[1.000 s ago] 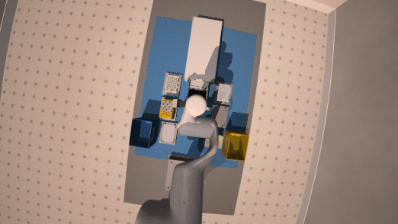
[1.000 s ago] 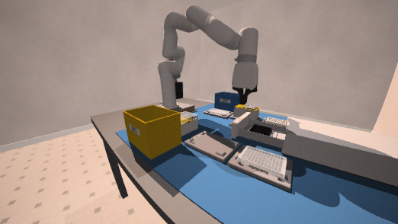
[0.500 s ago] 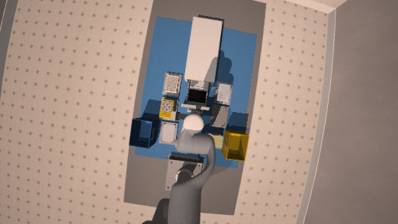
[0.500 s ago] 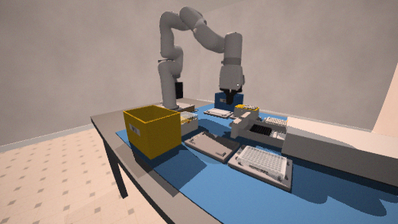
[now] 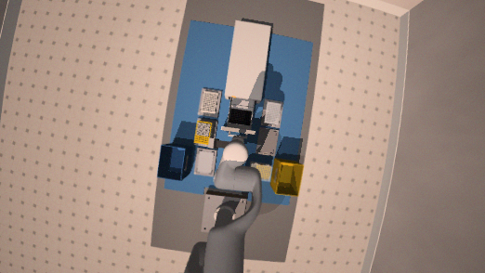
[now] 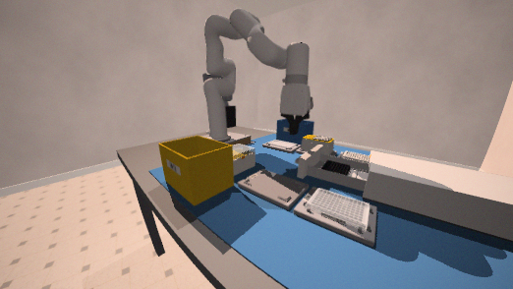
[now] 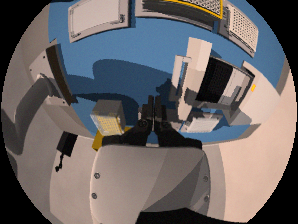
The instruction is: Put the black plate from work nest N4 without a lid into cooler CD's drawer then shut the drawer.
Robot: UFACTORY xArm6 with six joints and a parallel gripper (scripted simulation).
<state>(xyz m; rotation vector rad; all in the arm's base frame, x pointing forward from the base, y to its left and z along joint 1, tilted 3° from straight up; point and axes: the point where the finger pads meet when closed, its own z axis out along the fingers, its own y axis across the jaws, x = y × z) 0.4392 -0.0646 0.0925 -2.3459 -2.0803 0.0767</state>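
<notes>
The black plate (image 5: 241,116) lies in the open drawer of the long grey cooler (image 5: 247,58), just behind the bar handle (image 5: 238,129). It also shows in the side view (image 6: 335,167) and the wrist view (image 7: 214,83). My gripper (image 6: 294,129) is shut on nothing, fingers pressed together (image 7: 154,106). It hangs well above the bench, on the arm-base side of the handle (image 6: 309,162), apart from the drawer. In the overhead view my wrist hides the fingers.
A bare grey nest (image 6: 273,187) and a nest with a clear plate (image 6: 339,208) lie beside the drawer. A yellow bin (image 6: 197,167), a blue bin (image 5: 173,161) and a yellow tip box (image 5: 204,131) stand around it.
</notes>
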